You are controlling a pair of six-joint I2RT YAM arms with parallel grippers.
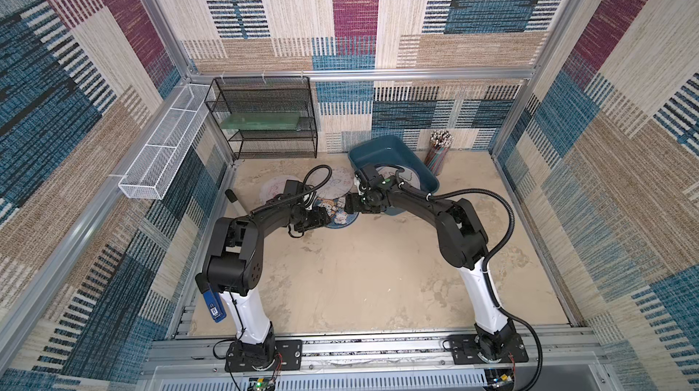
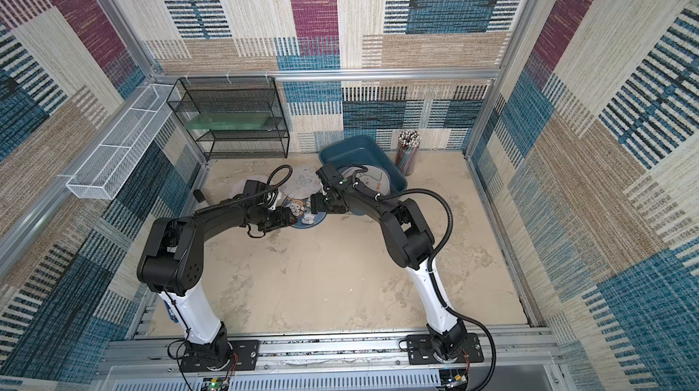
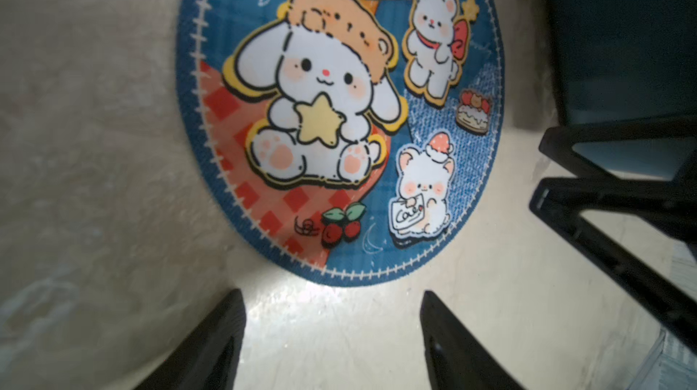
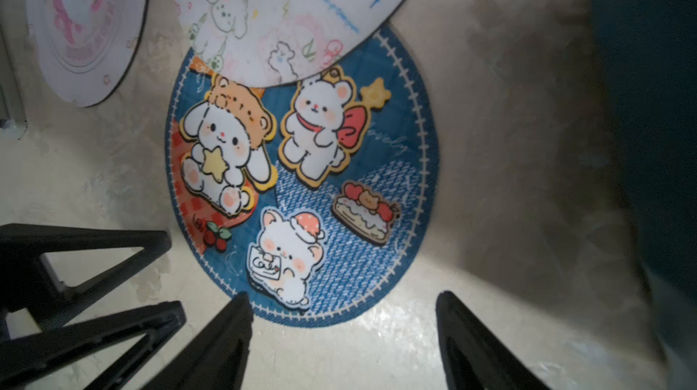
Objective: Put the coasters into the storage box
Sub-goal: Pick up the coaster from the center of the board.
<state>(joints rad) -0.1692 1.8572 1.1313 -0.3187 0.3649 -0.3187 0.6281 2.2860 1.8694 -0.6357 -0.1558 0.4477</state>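
Observation:
A dark blue coaster printed with cartoon bunnies and bears lies flat on the beige table. A white coaster overlaps its far edge, and a pink-printed coaster lies apart beside them. My left gripper and right gripper face each other low over the blue coaster from opposite sides. Both are open and hold nothing. One right fingertip overlaps the coaster's rim. The teal storage box stands behind the right gripper, with pale coasters inside.
A black wire-mesh rack stands at the back left, and a white wire-mesh tray hangs on the left wall. A cup of pencils stands right of the box. A small black object lies near the left wall.

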